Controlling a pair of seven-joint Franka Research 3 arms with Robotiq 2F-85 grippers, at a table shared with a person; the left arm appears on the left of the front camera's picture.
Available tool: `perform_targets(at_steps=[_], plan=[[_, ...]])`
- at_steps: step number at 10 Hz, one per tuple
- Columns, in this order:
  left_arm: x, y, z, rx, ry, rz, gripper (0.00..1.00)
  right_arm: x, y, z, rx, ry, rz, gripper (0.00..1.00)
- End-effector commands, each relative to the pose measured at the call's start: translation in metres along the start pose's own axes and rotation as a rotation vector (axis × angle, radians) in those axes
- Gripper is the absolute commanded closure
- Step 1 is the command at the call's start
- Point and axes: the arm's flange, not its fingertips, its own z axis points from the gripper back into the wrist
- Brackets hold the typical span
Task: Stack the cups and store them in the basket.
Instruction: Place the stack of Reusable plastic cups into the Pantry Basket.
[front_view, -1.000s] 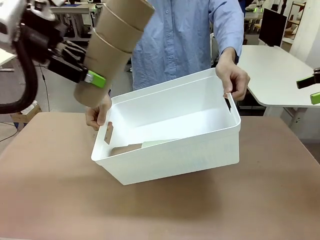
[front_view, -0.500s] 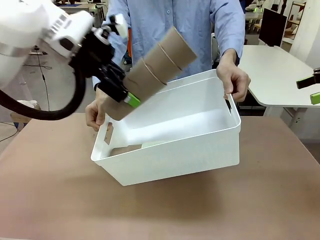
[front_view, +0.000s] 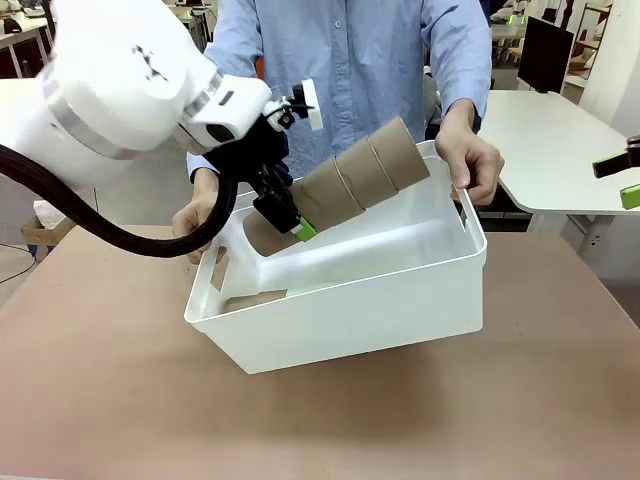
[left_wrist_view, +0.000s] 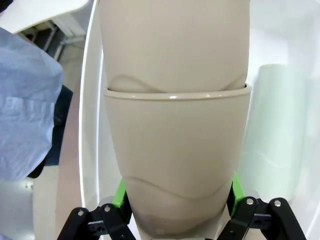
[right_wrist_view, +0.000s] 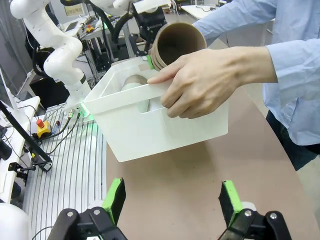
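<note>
Several nested kraft-brown cups (front_view: 345, 190) are held as one tilted stack by the left gripper (front_view: 285, 215), whose green pads (left_wrist_view: 120, 192) are pressed against the lowest cup, above the open basket (front_view: 350, 310). One brown cup (front_view: 252, 297) is seen lying on the basket floor; a pale mint cup (left_wrist_view: 277, 145) lies beside the stack. The basket is tipped and lifted at both short sides by the person's hands (front_view: 470, 160), fingers wrapped over the rim. At far right, the right gripper (right_wrist_view: 172, 200) is spread wide over the table (front_view: 100, 400), holding nothing.
</note>
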Motion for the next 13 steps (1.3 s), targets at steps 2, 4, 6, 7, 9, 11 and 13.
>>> perform_targets(at_steps=[2,4,6,7,9,11,13], plan=[[0.001,0.011,-0.014,0.011,0.044,0.005,0.15,0.003,0.001,0.0,-0.001,-0.018,-0.013,0.0],[-0.003,0.009,-0.029,0.011,0.079,0.001,0.15,0.003,0.001,0.0,-0.001,-0.018,-0.013,0.0],[-0.011,0.014,-0.045,0.021,0.1,0.011,0.15,0.003,0.001,0.0,-0.001,-0.018,-0.013,0.0],[-0.015,0.016,-0.053,0.029,0.11,0.02,0.15,0.003,0.001,0.0,-0.001,-0.018,-0.013,0.0],[-0.017,0.018,-0.062,0.035,0.124,0.025,0.15,0.003,0.001,0.0,-0.001,-0.018,-0.013,0.0],[-0.019,0.018,-0.071,0.048,0.122,0.03,0.15,0.003,0.001,0.0,-0.001,-0.018,-0.013,0.0],[-0.019,0.015,-0.072,0.054,0.131,0.031,0.15,0.003,0.001,0.0,-0.001,-0.018,-0.013,0.0]])
